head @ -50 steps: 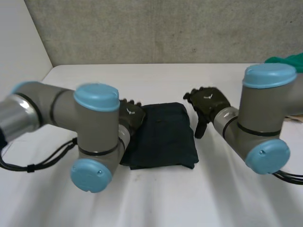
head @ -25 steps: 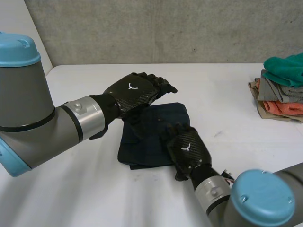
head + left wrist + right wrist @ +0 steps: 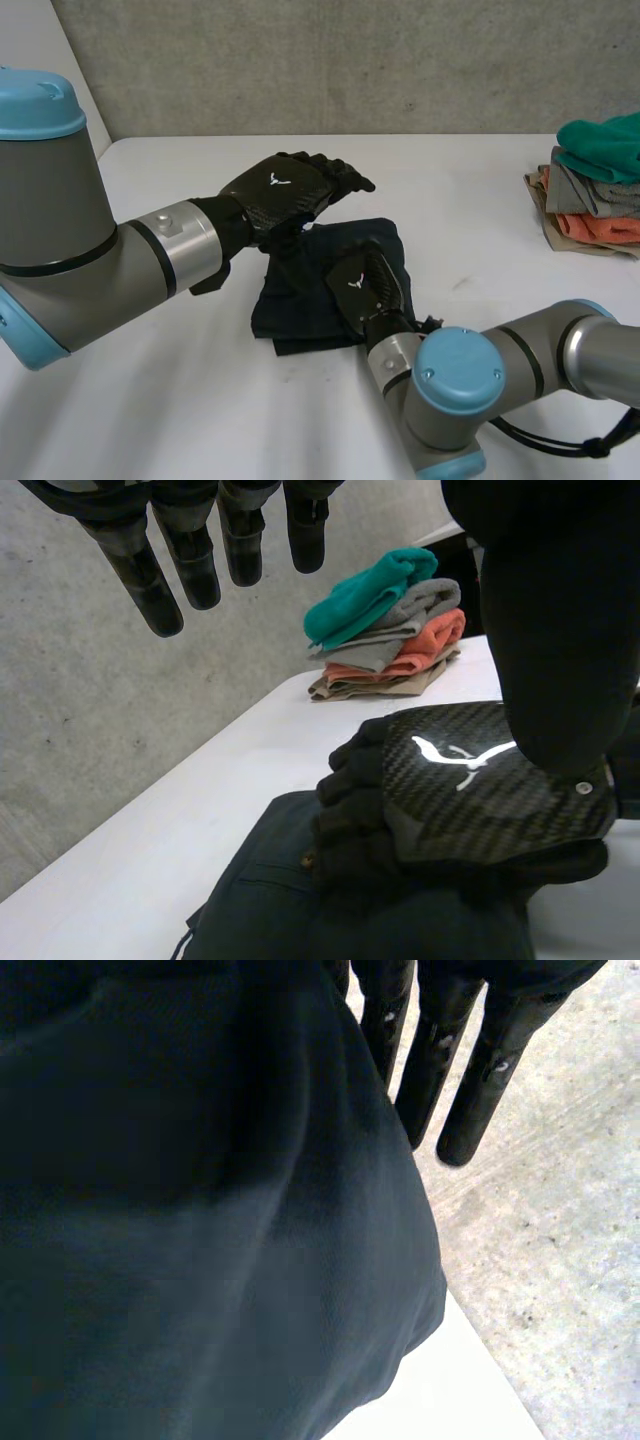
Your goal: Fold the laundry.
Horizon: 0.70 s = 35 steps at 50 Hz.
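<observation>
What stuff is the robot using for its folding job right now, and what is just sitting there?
In the job:
- dark garment
- right hand, resting on the garment
- left hand, held open above it

Just lying about:
- stack of folded clothes, off to the robot's right on the white table
</observation>
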Tool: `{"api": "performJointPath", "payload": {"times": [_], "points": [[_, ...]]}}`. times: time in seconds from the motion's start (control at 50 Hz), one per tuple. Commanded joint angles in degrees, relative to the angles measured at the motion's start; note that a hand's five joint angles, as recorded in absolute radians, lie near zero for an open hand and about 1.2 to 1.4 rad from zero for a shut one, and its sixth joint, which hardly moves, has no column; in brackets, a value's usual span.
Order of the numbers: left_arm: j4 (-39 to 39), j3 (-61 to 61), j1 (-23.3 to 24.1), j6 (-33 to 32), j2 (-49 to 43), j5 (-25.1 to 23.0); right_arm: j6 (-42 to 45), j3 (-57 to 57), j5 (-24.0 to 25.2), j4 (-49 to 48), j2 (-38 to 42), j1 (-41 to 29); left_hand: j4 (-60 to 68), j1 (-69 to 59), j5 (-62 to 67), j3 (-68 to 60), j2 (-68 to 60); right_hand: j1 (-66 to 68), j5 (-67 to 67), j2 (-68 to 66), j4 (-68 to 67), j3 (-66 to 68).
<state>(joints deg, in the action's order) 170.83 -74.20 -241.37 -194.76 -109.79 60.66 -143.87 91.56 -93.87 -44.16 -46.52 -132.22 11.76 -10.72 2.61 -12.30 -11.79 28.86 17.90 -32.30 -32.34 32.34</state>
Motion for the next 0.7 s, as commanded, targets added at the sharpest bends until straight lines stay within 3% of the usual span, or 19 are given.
{"api": "performJointPath", "payload": {"times": [0.02, 0.1, 0.28, 0.5, 0.7], "points": [[0.46, 0.02, -0.42, 0.87, 0.1, 0.07, -0.45, -4.28, 0.79, 1.1, 1.79, 0.12, 0.3, -1.35, -0.54, 0.23, -0.27, 27.27, 28.23, -23.84, -23.79, 23.79], [0.46, 0.11, -0.68, 0.96, 0.19, 0.07, -0.97, -6.57, 2.46, 1.97, 2.05, 1.43, 0.3, -1.35, -0.55, 0.23, -0.27, 50.65, 51.61, -47.22, -47.18, 47.18], [0.55, 0.46, -1.82, 2.1, 0.54, -0.02, -1.06, -7.54, 3.43, 4.09, -1.55, 9.25, 0.47, -1.52, -0.38, 0.06, -0.44, 51.14, 52.1, -47.7, -47.66, 47.66], [0.64, 0.9, -3.49, 2.19, 1.68, 0.07, -2.81, -13.33, 16.87, 3.91, -4.89, 21.03, 0.47, -1.52, -0.37, 0.06, -0.44, 51.14, 52.1, -47.7, -47.66, 47.66], [0.55, 0.81, -3.5, 2.28, 2.56, 0.07, -20.63, -31.24, 26.97, 0.75, -6.21, 33.32, 0.47, -1.52, -0.38, 0.06, -0.44, 51.14, 52.1, -47.7, -47.66, 47.66]]}}
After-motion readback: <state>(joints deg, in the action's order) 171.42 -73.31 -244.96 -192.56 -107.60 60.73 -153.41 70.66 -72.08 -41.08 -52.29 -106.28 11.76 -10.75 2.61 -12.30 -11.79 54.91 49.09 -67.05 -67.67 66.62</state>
